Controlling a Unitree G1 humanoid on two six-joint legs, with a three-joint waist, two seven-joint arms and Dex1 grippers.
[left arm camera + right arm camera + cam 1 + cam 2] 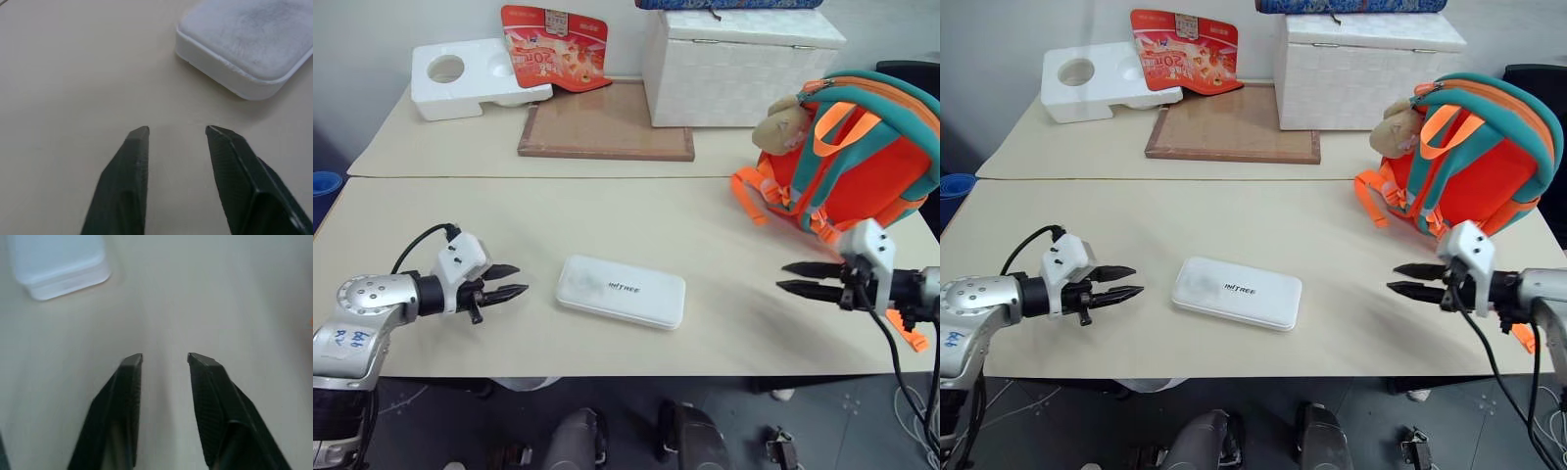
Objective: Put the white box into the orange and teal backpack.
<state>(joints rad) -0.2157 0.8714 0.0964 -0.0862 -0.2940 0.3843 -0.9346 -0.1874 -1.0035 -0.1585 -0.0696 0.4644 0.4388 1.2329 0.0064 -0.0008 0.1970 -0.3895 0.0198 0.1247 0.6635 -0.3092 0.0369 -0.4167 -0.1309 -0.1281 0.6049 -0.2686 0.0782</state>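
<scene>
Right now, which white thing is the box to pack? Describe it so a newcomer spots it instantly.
Start at the beige table: on its near part, between the left gripper and right gripper, lies the white box. It is flat and elongated, with rounded corners and small dark lettering, unlike the tall woven chest and the foam block with round holes at the back.

You have two beige tables pushed together, their seam crossing the middle of the frame. On the near one, the white box lies flat at lower centre and the orange and teal backpack stands at right. On the far one sit a white foam block at upper left, a framed board at top centre and a white woven chest at upper right.
</scene>
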